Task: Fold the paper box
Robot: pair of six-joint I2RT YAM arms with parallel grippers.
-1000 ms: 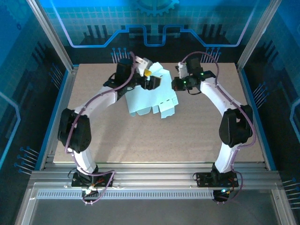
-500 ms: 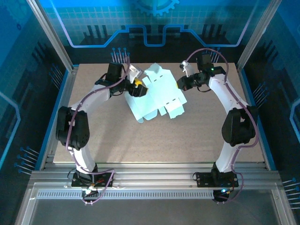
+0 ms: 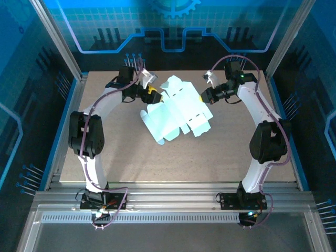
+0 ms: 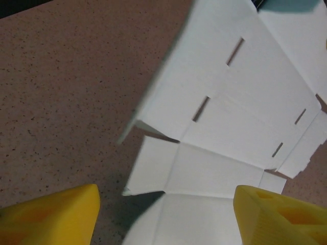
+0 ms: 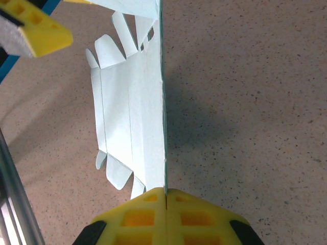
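Note:
The paper box (image 3: 178,113) is a pale mint flat cut-out with rounded flaps, lying partly unfolded at the table's far middle. My right gripper (image 3: 203,96) is shut on its right edge, and the card (image 5: 130,112) stands on edge straight out from the closed yellow fingertips (image 5: 166,196). My left gripper (image 3: 151,93) hovers at the sheet's far-left edge. Its yellow fingers (image 4: 51,214) stand wide apart and open, with creased, slotted panels (image 4: 219,127) below and between them, not pinched.
The brown speckled table (image 3: 121,157) stretches toward the near edge in front of the sheet. Aluminium frame rails (image 3: 68,58) and blue enclosure walls border it. The left gripper's finger (image 5: 30,28) shows at the upper left of the right wrist view.
The right gripper has drawn the sheet rightward and it has spread flatter. The left gripper has slid back toward the sheet's far-left edge, its jaws a little narrower.

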